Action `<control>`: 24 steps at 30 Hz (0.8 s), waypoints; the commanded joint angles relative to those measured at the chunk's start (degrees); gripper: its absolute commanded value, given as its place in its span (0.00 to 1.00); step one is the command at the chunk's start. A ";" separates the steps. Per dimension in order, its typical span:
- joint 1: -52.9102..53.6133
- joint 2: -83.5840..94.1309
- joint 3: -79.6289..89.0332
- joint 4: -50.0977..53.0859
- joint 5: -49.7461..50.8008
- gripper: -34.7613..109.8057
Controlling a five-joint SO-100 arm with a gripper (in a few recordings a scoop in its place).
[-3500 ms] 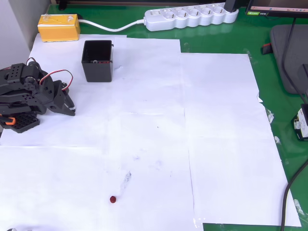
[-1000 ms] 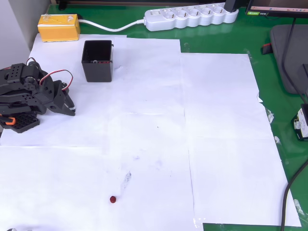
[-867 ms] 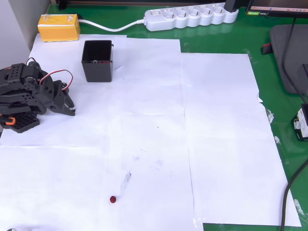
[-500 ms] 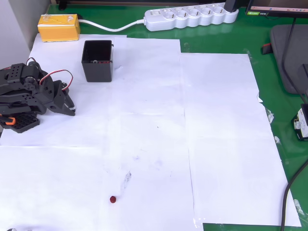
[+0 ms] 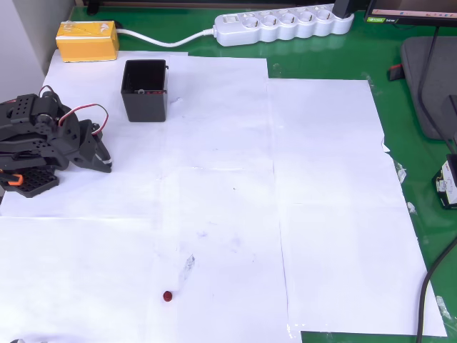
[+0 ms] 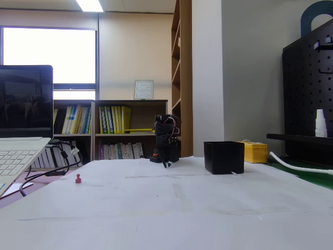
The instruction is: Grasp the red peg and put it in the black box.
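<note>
Overhead view: our claw point(image 5: 106, 163) rests folded near the black box point(image 5: 145, 90) — we cannot tell its grip. We see the red peg point(image 5: 167, 296) well apart on the paper point(image 5: 321, 214).

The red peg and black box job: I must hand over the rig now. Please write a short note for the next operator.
Hand: folded back at the left edge in the overhead view, empty, resting low over the paper; open or shut cannot be told.
Red peg: lying alone on the white paper near the bottom edge in the overhead view, far from the hand.
Black box: upright near the top left, beside the yellow block; the peg is not inside.
Done: nothing.
Left: reach the peg, grasp it, carry it to the box, drop it in.
</note>
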 commanded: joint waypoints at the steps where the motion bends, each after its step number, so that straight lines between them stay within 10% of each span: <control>1: 1.49 14.68 -4.57 -22.06 -0.97 0.24; 11: 4.22 65.39 -3.78 -91.23 -9.84 0.24; 24: 6.06 94.57 -2.99 -124.98 -1.85 0.24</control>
